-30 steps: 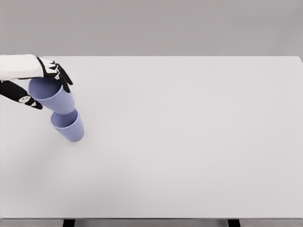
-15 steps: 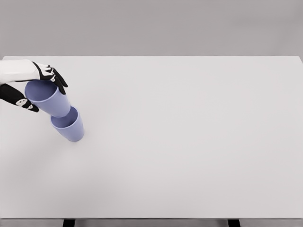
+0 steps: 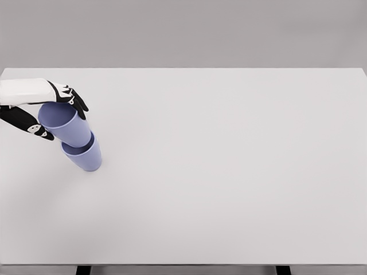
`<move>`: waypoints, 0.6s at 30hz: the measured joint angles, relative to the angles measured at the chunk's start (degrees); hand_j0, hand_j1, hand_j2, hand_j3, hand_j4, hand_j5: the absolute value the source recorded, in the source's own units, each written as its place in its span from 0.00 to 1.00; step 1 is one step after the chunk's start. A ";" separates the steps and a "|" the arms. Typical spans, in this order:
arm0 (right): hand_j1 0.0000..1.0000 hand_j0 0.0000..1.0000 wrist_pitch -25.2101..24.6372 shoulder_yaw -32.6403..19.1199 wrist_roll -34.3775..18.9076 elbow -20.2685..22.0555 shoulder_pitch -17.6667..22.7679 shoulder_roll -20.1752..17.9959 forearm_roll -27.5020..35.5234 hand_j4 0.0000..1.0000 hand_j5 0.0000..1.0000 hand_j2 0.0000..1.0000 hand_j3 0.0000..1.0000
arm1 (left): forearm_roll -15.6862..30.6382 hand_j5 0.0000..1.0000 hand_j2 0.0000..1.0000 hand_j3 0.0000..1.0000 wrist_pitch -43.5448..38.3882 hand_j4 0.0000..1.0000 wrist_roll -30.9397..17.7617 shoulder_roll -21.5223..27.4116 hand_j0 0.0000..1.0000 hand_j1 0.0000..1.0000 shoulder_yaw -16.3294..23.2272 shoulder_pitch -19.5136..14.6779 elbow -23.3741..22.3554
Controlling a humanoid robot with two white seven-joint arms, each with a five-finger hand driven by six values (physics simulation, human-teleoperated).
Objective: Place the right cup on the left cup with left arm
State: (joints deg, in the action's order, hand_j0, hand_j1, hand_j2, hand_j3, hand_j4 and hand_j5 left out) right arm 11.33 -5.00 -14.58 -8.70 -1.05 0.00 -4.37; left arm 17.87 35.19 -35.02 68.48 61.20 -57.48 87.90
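Two lavender-blue cups are at the table's left. The lower cup point(image 3: 85, 158) stands upright on the white table point(image 3: 229, 172). The upper cup point(image 3: 64, 123) is tilted to the left, and its base sits in the lower cup's mouth. My left hand point(image 3: 54, 112) is shut on the upper cup near its rim, with fingers over the far side and the thumb on the near side. The right arm is out of view.
The table's near edge runs along the bottom of the view, with two dark legs below it. A grey wall stands behind the far edge.
The held cup has sunk deeper into the lower cup and shifted slightly right. My left hand moved with it, a little down and to the right.
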 measured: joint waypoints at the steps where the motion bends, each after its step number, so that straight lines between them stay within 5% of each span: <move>1: 1.00 1.00 0.00 0.00 0.00 0.00 0.00 0.00 0.00 1.00 1.00 1.00 1.00 | 0.00 0.58 0.58 0.58 0.00 0.58 0.00 0.01 0.58 0.58 -0.01 0.00 0.01; 18: 1.00 1.00 0.00 0.00 0.00 0.00 0.00 0.00 0.00 1.00 1.00 1.00 1.00 | -0.27 0.58 0.58 0.58 0.00 0.58 0.00 -0.10 0.58 0.58 0.17 0.70 -0.96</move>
State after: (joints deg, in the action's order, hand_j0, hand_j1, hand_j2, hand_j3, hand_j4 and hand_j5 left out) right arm 11.33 -5.00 -14.57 -8.70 -1.05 0.00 -4.37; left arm 17.60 35.19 -35.03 68.38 61.38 -56.78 86.94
